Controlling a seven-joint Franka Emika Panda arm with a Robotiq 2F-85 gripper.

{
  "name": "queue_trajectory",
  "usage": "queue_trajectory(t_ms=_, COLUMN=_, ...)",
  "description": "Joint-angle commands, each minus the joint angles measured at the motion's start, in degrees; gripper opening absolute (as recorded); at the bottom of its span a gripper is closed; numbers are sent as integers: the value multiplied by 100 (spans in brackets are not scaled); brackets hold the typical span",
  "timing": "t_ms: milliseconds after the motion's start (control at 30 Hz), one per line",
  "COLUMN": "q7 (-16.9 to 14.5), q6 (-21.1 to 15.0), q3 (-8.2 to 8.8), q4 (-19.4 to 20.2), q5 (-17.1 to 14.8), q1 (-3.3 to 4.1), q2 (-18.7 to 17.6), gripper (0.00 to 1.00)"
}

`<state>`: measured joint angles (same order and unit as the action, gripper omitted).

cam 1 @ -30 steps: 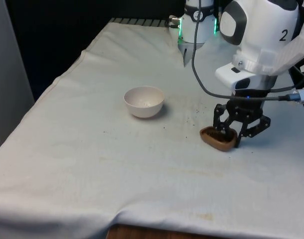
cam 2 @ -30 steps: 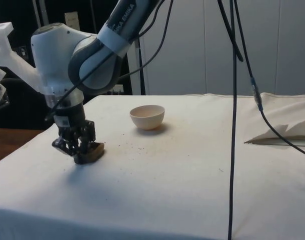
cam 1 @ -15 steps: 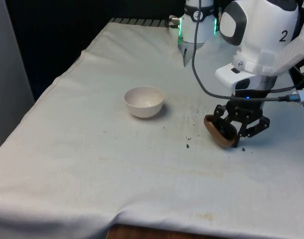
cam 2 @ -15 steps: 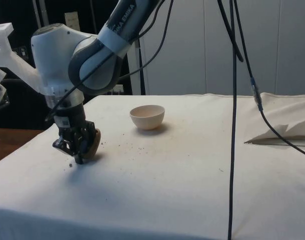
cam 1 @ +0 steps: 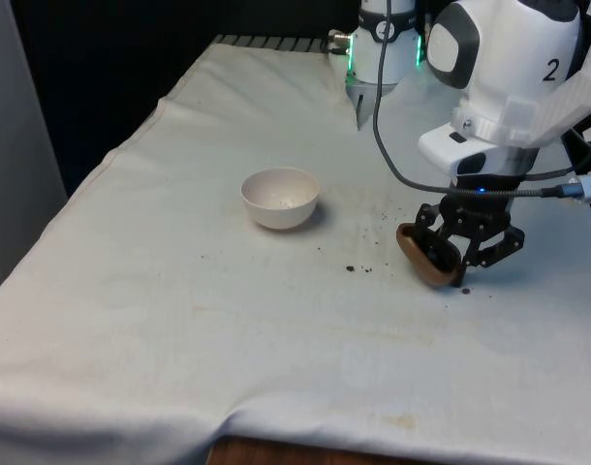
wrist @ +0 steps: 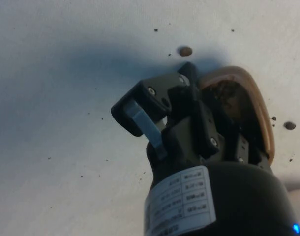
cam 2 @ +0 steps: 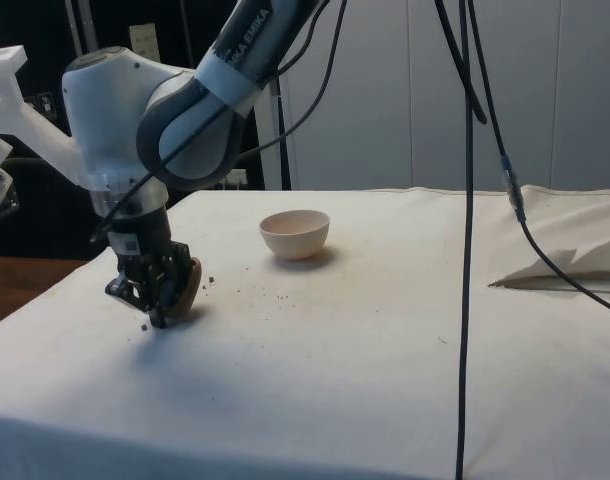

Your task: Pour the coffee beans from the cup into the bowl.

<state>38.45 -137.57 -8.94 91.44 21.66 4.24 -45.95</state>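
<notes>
Low over the cloth, gripper [cam 1: 449, 257] clamps tilted brown cup [cam 1: 421, 258]; bowl [cam 1: 280, 198] well apart.

cup [cam 1: 426, 260]: far wall hidden behind the pincer [cam 1: 457, 263] in the front view; rim partly covered by its black links in the wrist view
cup's contents: too dark to tell how many beans remain
bowl [cam 1: 280, 197]: inside too small to tell whether anything lies there
desk [cam 1: 179, 320]: near edge cut off
</notes>
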Motion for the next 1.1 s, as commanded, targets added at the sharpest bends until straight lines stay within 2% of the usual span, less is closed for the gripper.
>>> queue_trajectory(t_ms=0, q7=6, q6=0, q3=0, q4=0, q5=-6, q1=0, q2=0, gripper=0)
queue_trajectory(t_ms=767, q7=11, q6=0, q3=0, q4=-6, q5=0, q1=6, q2=0, gripper=0)
queue_trajectory(t_ms=933, q7=0, q6=6, q3=0, q4=0, q5=11, q1=6, q2=6, gripper=24)
queue_trajectory(t_ms=967, q7=11, q6=6, q3=0, q4=-6, q5=6, q1=11, q2=0, gripper=24)
queue_trajectory(t_ms=1000, q7=11, q6=6, q3=0, q4=-6, q5=6, q1=11, q2=0, gripper=35)
queue_trajectory(t_ms=1067, q7=11, q6=6, q3=0, q4=-6, q5=6, q1=11, q2=0, gripper=46)
